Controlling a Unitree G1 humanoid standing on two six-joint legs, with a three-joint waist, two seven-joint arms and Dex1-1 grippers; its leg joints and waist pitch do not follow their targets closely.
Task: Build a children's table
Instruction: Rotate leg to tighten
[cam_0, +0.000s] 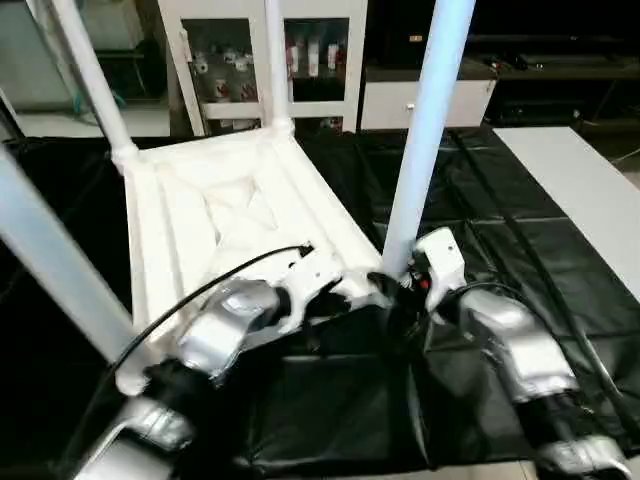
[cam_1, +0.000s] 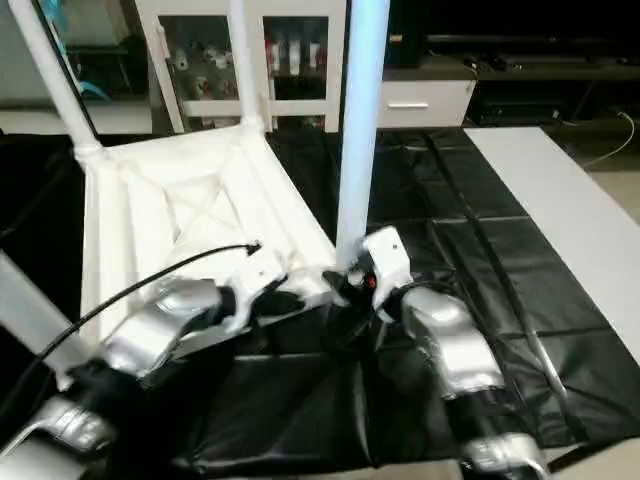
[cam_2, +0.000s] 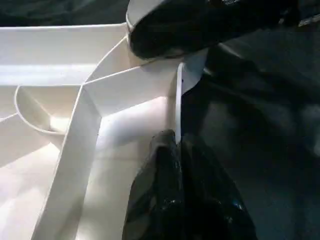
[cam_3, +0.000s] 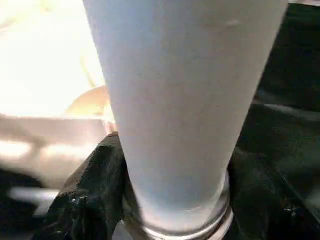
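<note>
The children's table lies upside down on the black cloth: its white tabletop (cam_0: 230, 215) shows the X-ribbed underside. Two legs (cam_0: 95, 75) (cam_0: 277, 60) stand in the far corner sockets, and a third leg (cam_0: 50, 260) rises at the near left. The near right leg (cam_0: 425, 130) stands upright at its corner socket, and my right gripper (cam_0: 395, 285) is shut around its base, a black finger (cam_3: 95, 170) on each side. My left gripper (cam_2: 175, 145) is shut on the thin rim wall (cam_2: 179, 100) of the tabletop, close beside that corner.
The work table's bare white top shows at the right, beside the black cloth (cam_0: 480, 200). A white glass-fronted cabinet (cam_0: 260, 90) and a low drawer unit (cam_0: 420, 100) stand behind the work.
</note>
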